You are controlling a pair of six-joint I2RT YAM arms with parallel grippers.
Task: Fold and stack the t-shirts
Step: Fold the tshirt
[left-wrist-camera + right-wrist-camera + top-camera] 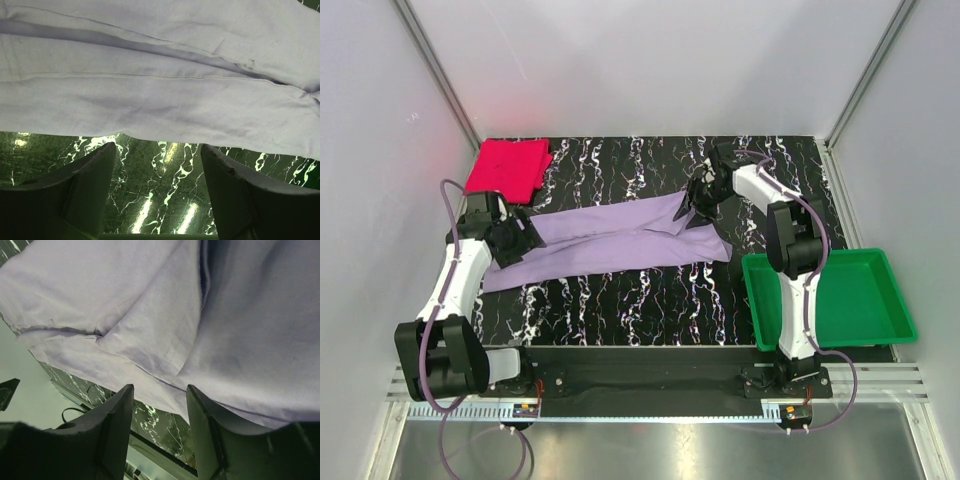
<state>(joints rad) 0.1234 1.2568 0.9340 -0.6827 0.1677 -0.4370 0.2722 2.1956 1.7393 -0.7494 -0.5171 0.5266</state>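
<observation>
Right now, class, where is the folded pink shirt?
In the top view, the pink shirt lies at the far left corner of the table, just beyond the left end of the purple shirt spread across the middle.

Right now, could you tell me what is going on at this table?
Two robot arms are working on a lavender t-shirt, which lies as a long, partly folded band across the table. The left gripper is at its left end and the right gripper at its right end. Both have open jaws and grip nothing, with the cloth just ahead of the fingertips. A pink-red t-shirt lies folded at the far left corner, so stacking is not yet done. A green tray sits at the near right.
</observation>
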